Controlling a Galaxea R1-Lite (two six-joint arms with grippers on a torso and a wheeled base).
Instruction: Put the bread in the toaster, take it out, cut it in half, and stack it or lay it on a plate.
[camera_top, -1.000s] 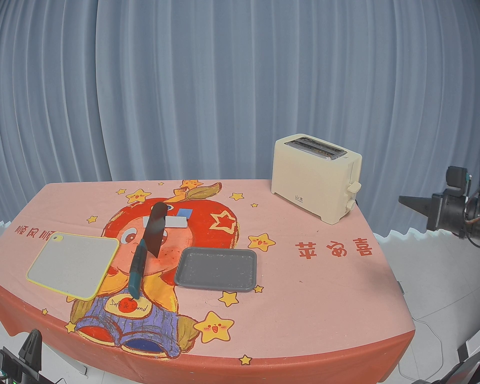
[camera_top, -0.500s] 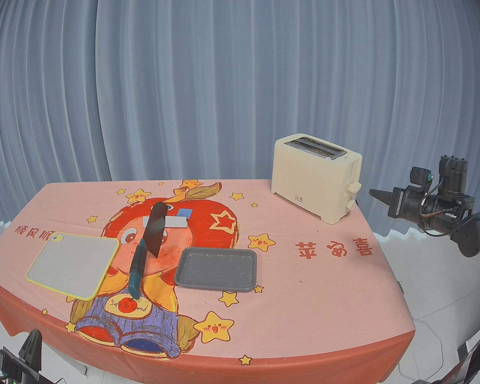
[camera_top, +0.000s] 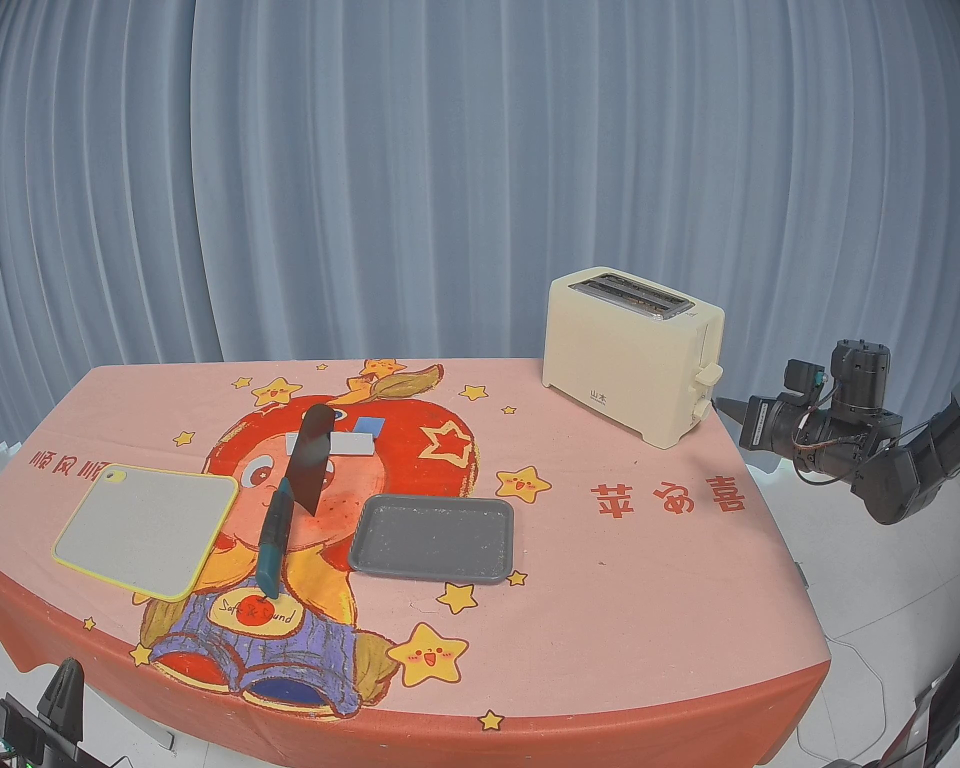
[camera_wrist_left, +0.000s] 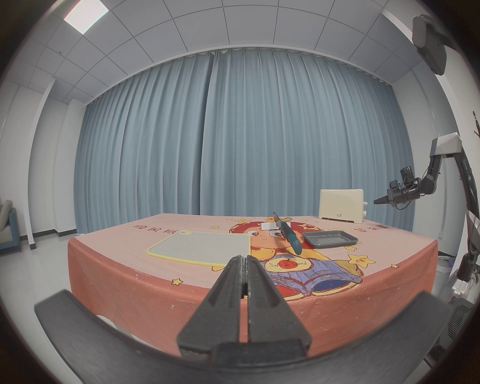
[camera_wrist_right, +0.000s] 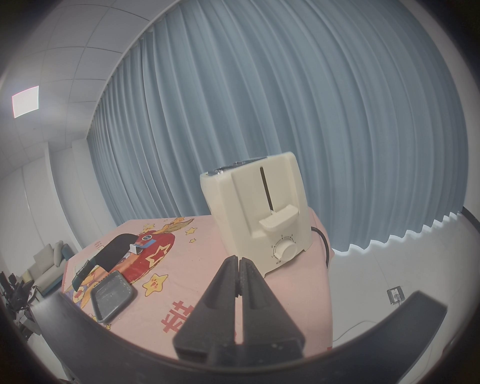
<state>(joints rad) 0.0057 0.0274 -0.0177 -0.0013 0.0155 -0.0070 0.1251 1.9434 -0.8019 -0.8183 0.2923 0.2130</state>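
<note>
Jaws on the right arm (camera_top: 830, 440) are pressed together with nothing between them. In the right wrist view I see the two fingers (camera_wrist_right: 222, 300) meeting along a single seam. Their tip hangs in the air just beyond the right edge of the counter (camera_top: 620, 610), close beside the lever end of the toaster (camera_top: 632, 355) but not touching it. The cream-coloured toaster stands upright at the far right corner with its two slots facing up. I cannot tell what the slots hold. Its lever (camera_wrist_right: 277, 218) juts from the end face above a round dial (camera_wrist_right: 285, 248), and both face my right wrist camera.

On the left arm the jaws are also closed flat against each other and empty, the fingers (camera_wrist_left: 225, 305) meeting at a point. I see them held off the near edge by the left corner, well apart from everything on the counter.

Toward the left edge on the near side, the cutting board (camera_top: 145, 530) lies flat, grey with a yellow rim. Just beside it, toward the middle, is the knife (camera_top: 295, 490). Its teal handle (camera_top: 273, 540) points at the near edge, and its dark blade (camera_top: 312, 455) tilts up against a small white block (camera_top: 345, 443) that has a blue piece (camera_top: 367, 426) behind it. The grey tray (camera_top: 433, 537) lies flat near the middle of the counter, just beside the knife on the toaster's side.
</note>
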